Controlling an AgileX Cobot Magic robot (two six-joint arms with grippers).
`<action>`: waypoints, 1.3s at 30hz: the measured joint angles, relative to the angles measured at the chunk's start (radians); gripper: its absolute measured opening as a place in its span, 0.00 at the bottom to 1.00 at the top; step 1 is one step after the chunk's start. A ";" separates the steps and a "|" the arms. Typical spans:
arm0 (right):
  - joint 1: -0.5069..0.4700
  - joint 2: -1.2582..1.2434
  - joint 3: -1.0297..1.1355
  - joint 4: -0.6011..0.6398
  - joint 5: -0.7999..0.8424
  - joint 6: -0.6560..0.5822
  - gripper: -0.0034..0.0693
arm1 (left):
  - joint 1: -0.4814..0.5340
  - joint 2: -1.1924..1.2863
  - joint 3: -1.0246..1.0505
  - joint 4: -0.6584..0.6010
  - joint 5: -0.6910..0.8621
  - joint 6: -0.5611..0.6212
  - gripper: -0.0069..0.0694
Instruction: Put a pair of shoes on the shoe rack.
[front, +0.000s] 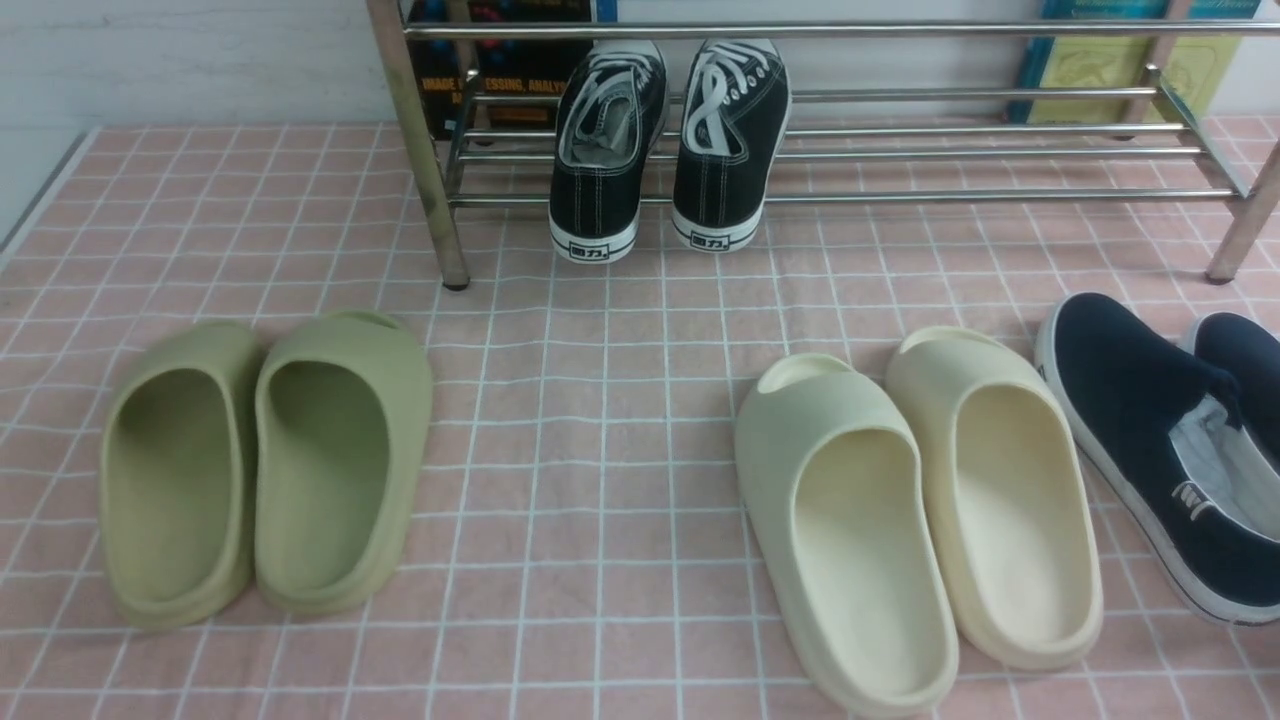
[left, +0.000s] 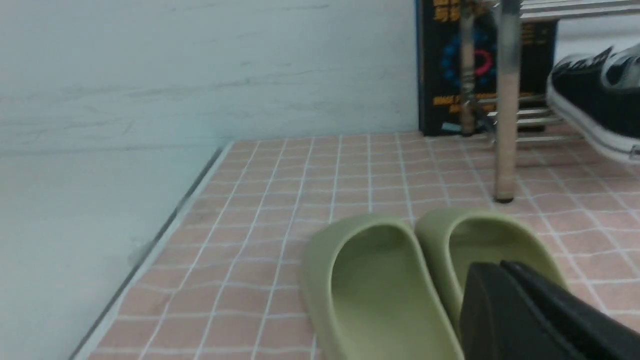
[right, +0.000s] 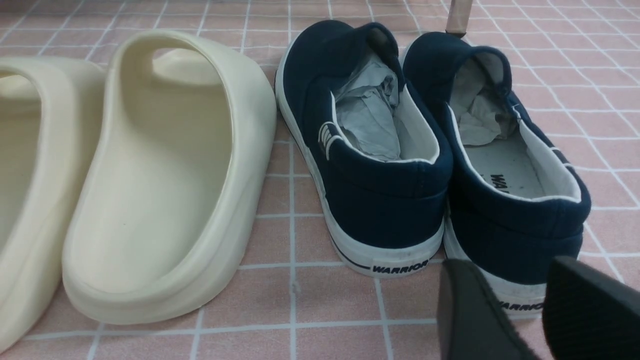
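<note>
Looking forward between my arms, the two black canvas low-top sneakers with white laces (front: 665, 140) sit side by side on the lower bars of the low silver metal-tube shoe rack (front: 900, 150), heels toward me and overhanging the front bar — so the job looks done, and the risk is undoing it. Neither arm shows in this view. A careless sweep near those heels could tip a sneaker off the bars. From my left wrist, the left gripper (left: 515, 305) points level on the near side of the green foam slides (left: 425, 275), its two dark fingers lying together with no gap I can see, holding nothing; the rack's upright leg (left: 505, 125) stands beyond, and a forward lurch could knock it and shake the shoes. From my right wrist, the right gripper (right: 510, 310) has its fingers parted and empty, just beside the heels of the navy slip-on shoes (right: 430, 165) — descending here would seize the wrong pair, or nudge the cream foam slides (right: 160, 175).
</note>
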 joint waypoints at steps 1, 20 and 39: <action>0.000 0.000 0.000 0.000 0.000 0.000 0.38 | 0.001 -0.014 0.040 0.022 0.001 -0.031 0.11; 0.000 0.000 0.000 0.000 0.000 0.000 0.38 | 0.002 -0.032 0.068 -0.115 0.232 0.135 0.11; 0.000 0.000 0.000 0.000 0.000 0.000 0.38 | 0.002 -0.032 0.067 -0.111 0.239 0.135 0.13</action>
